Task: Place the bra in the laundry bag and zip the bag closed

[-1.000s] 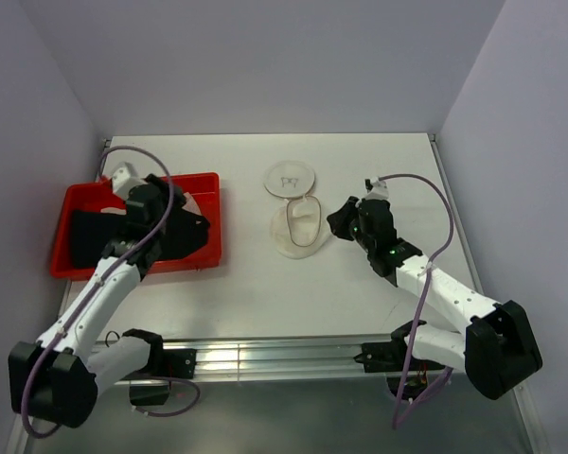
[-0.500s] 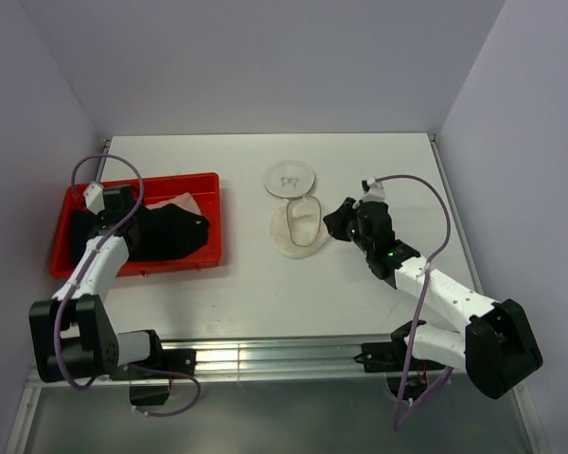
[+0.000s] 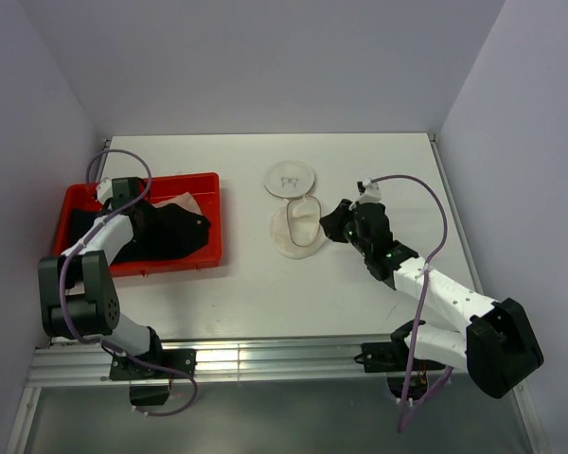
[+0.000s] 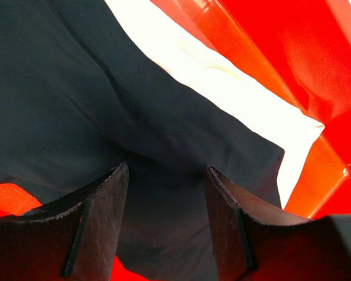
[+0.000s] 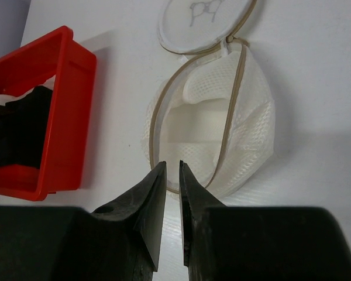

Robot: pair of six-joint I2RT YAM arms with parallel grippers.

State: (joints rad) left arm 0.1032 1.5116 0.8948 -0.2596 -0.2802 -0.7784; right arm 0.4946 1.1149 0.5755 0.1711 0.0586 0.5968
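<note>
The black bra (image 3: 170, 232) lies in the red tray (image 3: 137, 268) at the left. My left gripper (image 3: 130, 200) hangs over the tray's middle. In the left wrist view it (image 4: 167, 170) is open, its fingers straddling the bra's black fabric (image 4: 105, 105) close below. The laundry bag (image 3: 298, 232) of whitish mesh lies open at the table's middle, its round lid (image 3: 290, 179) flipped back behind it. My right gripper (image 3: 328, 223) is at the bag's right side. In the right wrist view it (image 5: 172, 165) is nearly shut and empty, just short of the bag's zipper rim (image 5: 245, 134).
A white fabric piece (image 4: 234, 93) lies against the bra in the tray. The tray's red wall (image 5: 70, 117) stands left of the bag. The lid (image 5: 205, 17) bears a small black mark. Purple walls close in the table at the back and sides.
My left arm has folded back and its gripper has moved down over the tray's middle. My right gripper has crept a little left toward the bag.
</note>
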